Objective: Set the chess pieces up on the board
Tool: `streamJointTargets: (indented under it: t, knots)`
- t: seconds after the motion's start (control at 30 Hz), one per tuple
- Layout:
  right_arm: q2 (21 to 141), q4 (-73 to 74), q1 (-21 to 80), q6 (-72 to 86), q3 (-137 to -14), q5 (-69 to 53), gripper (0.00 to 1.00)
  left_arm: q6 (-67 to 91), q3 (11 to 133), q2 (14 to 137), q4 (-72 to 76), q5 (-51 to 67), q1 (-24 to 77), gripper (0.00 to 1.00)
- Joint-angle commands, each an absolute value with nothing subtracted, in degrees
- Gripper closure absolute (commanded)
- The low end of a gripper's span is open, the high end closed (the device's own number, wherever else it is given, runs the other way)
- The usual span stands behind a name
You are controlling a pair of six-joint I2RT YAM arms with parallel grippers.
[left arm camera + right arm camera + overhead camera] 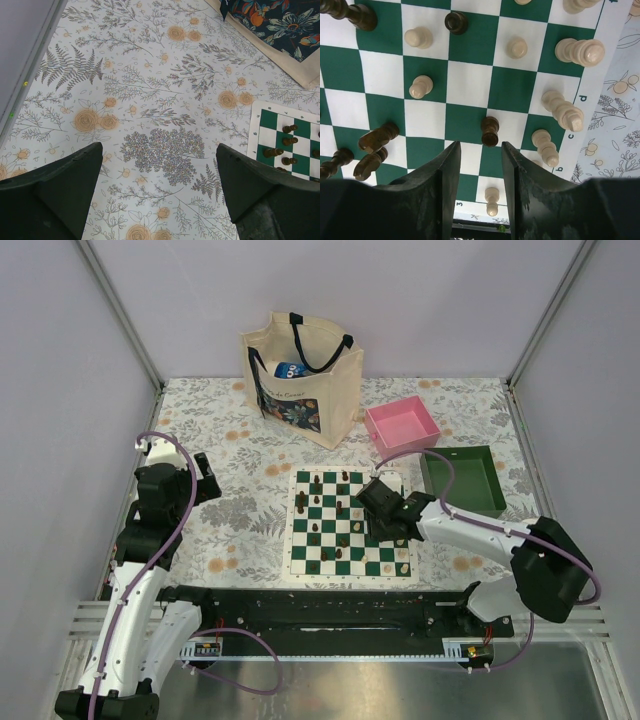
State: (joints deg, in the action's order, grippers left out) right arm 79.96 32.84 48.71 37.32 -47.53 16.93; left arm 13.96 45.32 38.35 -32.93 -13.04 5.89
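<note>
The green and white board (352, 525) lies in the middle of the table with dark and cream pieces scattered on it. My right gripper (385, 515) hovers over its right half, open and empty. In the right wrist view its jaws (481, 150) stand apart just below a dark pawn (490, 131); a cream pawn (492, 201) stands between the fingers near the edge. Cream pieces (563, 111) stand along the right side, dark pieces (376, 139) stand at left. My left gripper (157, 165) is open over bare cloth, left of the board (295, 145).
A cream tote bag (300, 375) stands at the back. A pink tray (402, 424) and a green tray (463, 480) sit at the back right. The floral cloth (225, 510) covers the table. White walls close in left and right.
</note>
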Motion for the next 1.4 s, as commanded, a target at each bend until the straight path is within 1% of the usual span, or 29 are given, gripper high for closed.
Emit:
streamJointTargets:
  t: [0.0, 0.2, 0.37, 0.5, 0.6, 0.67, 0.87, 1.0, 1.2, 1.3, 1.37]
  knots:
    - [81.4, 32.1, 47.6, 36.7, -47.4, 17.1, 0.54, 14.2, 45.9, 38.0, -31.0, -12.2, 5.6, 0.01]
    - [82.8, 30.9, 46.4, 36.0, -47.5, 15.9, 0.56, 14.2, 45.8, 38.2, -31.0, -12.1, 5.6, 0.01]
    - [83.6, 30.5, 46.2, 35.5, -47.6, 15.3, 0.62, 14.2, 45.8, 38.3, -31.0, -12.1, 5.6, 0.01]
    - [83.8, 30.3, 46.1, 35.3, -47.6, 15.6, 0.64, 14.2, 45.9, 38.3, -31.0, -12.1, 5.6, 0.01]
    - [84.2, 30.3, 46.1, 35.2, -47.8, 15.6, 0.67, 14.2, 45.9, 38.2, -31.0, -12.0, 5.6, 0.01]
    - [84.2, 30.4, 46.1, 35.2, -48.0, 15.3, 0.72, 14.2, 45.8, 38.1, -31.0, -12.0, 5.6, 0.01]
    - [82.4, 30.9, 46.1, 34.5, -49.2, 14.5, 0.78, 14.2, 45.9, 38.1, -31.0, -11.8, 5.6, 0.01]
    - [79.5, 30.1, 46.6, 33.0, -51.1, 11.7, 0.79, 14.1, 45.8, 37.9, -31.0, -11.9, 5.6, 0.01]
    - [77.5, 30.8, 52.7, 33.2, -57.9, 12.4, 0.8, 14.2, 45.9, 37.9, -31.0, -12.0, 5.6, 0.01]
    - [79.5, 30.8, 57.7, 33.4, -61.9, 12.7, 0.8, 14.1, 45.9, 37.8, -31.0, -12.2, 5.6, 0.01]
    - [82.9, 30.8, 60.9, 33.5, -64.9, 12.3, 0.8, 14.2, 45.8, 37.8, -31.0, -12.3, 5.6, 0.01]
